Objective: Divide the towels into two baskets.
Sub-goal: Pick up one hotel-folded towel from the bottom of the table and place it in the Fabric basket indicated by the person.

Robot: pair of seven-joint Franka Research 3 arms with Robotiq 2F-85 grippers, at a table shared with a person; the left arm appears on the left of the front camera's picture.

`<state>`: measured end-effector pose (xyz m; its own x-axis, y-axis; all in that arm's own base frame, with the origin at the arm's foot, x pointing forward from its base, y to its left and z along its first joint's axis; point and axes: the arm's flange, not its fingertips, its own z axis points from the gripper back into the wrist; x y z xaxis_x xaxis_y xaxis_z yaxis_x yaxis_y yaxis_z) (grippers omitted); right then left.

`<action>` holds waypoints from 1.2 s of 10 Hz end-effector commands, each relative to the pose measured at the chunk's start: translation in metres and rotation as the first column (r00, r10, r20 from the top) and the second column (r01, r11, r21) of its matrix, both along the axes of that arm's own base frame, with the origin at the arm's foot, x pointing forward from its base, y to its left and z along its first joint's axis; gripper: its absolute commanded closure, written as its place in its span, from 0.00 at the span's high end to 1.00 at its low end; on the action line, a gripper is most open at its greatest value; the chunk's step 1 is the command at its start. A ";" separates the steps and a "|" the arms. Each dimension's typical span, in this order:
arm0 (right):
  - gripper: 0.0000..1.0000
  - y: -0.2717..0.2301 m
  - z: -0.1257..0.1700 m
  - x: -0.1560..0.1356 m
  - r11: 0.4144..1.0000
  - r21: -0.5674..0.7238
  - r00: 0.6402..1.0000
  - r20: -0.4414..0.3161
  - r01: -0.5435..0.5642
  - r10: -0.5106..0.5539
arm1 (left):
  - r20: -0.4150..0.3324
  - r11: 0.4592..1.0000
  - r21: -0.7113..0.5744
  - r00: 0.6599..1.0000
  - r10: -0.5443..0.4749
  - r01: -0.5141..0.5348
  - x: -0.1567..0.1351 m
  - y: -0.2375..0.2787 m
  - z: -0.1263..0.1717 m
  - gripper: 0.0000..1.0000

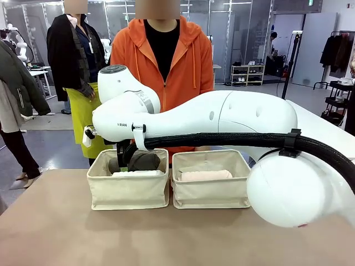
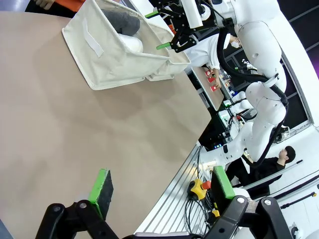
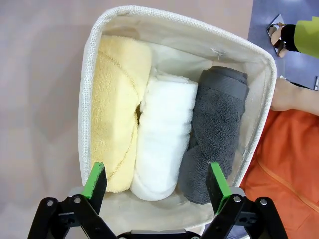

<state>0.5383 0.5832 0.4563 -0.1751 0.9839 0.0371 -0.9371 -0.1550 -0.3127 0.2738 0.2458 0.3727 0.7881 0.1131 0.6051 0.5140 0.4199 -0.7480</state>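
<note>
Two cream baskets stand side by side at the table's far edge. The left basket [image 1: 127,188] [image 3: 89,59] [image 2: 109,59] holds three towels lying parallel: pale yellow [image 3: 117,114], white [image 3: 164,134] [image 1: 138,173] and dark grey [image 3: 214,129] [image 1: 145,160] [image 2: 122,20]. In the right basket [image 1: 211,191] lies the pale pink towel [image 1: 205,175]. My right gripper [image 3: 157,183] [image 1: 125,155] [image 2: 172,30] hangs open just above the left basket, its fingers spanning the towels and holding nothing. My left gripper [image 2: 162,189] is open over bare table, well away from the baskets.
A person in an orange hoodie [image 1: 163,61] stands right behind the baskets. My right arm [image 1: 222,119] stretches across above the right basket. The near half of the table [image 1: 166,238] is bare. Beyond the table edge sits a yellow emergency button [image 2: 199,187] among cables.
</note>
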 end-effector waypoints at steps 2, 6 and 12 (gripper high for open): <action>1.00 0.002 0.001 -0.003 1.000 -0.004 1.000 0.002 -0.005 0.005 | -0.005 1.000 -0.002 1.000 0.013 -0.013 -0.002 0.001 0.004 1.00; 1.00 -0.039 0.079 -0.039 0.992 0.107 0.989 -0.142 0.065 -0.049 | -0.005 1.000 -0.002 1.000 0.013 -0.013 -0.002 0.001 0.004 1.00; 1.00 -0.231 0.139 -0.099 0.768 0.423 0.839 -0.477 0.480 -0.262 | -0.005 1.000 -0.002 1.000 0.013 -0.013 -0.002 0.001 0.004 1.00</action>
<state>0.5020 0.4183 0.6390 0.2657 0.8536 0.4481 -0.9640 0.2418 0.1108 0.2743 0.2452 0.3727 0.7886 0.1112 0.6048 0.5146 0.4193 -0.7480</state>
